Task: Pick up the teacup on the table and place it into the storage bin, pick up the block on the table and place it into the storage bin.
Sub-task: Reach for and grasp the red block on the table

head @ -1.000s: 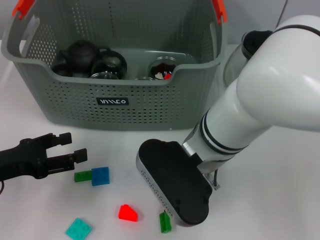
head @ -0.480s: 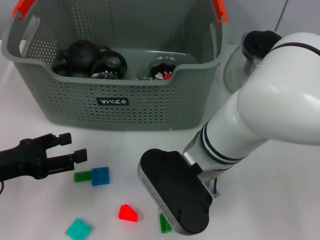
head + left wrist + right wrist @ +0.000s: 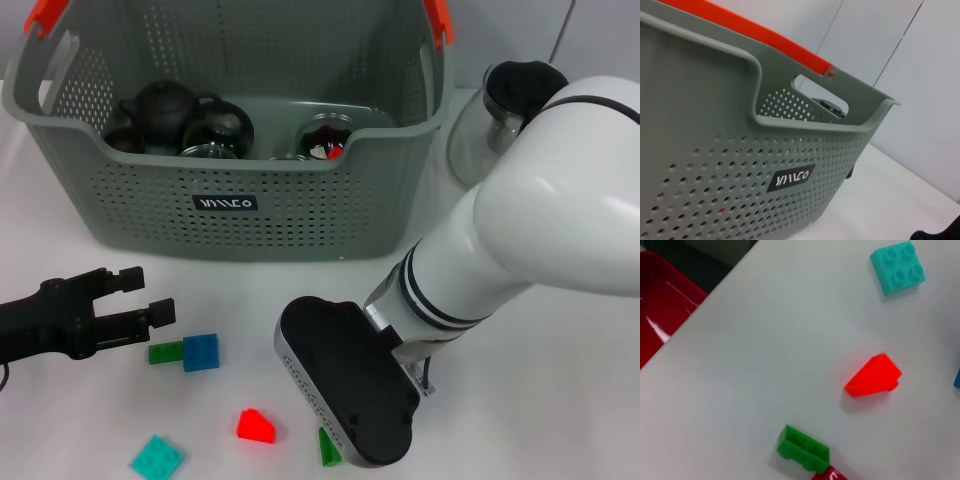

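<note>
Storage bin (image 3: pixel 250 190) w/ black teapot (image 3: pixel 165 105), glass cups (image 3: pixel 325 138)

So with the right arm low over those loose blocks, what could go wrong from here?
The right arm's wrist housing hides part of the green block in the head view, so a misaligned grasp could go unnoticed there. The red block lies close beside it and might get nudged. The left gripper hangs open next to the blue block, and both arms share a small patch of table, so they may crowd each other.
</note>
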You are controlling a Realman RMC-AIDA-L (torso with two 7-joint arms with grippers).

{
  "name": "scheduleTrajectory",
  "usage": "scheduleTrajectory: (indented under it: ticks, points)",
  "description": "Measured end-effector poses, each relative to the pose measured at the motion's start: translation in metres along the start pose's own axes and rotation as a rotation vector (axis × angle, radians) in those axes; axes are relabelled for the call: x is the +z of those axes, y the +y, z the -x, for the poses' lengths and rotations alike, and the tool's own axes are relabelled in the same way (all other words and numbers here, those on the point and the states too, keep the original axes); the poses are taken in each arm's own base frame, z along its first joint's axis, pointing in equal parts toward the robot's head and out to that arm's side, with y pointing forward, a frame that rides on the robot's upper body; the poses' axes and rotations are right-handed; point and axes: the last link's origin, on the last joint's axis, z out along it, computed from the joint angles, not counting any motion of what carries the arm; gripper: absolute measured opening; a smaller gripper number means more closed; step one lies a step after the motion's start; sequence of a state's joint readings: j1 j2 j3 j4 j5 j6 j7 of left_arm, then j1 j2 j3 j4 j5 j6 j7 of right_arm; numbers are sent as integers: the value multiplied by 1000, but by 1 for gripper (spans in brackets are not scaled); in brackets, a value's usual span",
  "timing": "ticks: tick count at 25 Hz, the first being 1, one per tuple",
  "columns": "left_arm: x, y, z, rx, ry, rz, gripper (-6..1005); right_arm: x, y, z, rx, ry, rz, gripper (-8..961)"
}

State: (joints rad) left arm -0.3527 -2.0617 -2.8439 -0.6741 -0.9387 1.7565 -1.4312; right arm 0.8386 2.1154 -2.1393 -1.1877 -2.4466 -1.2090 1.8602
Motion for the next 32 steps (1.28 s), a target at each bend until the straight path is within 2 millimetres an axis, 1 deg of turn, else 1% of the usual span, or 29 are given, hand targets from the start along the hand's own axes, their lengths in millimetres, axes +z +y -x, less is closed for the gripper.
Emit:
scheduleTrajectory:
  ticks: [15,25,31,32]
  points:
    - [0,0,0,2,0,0,871,3,-5,1,70,-14,-42,892]
    - [0,0,0,2,1,2,871,4,0,-2,79,-4,-15,881]
    - [0,0,0,2,1,2,872,4,1,1,96,-22,-4,875]
    - [0,0,1,2,1,2,872,4,1,1,97,-24,-3,835]
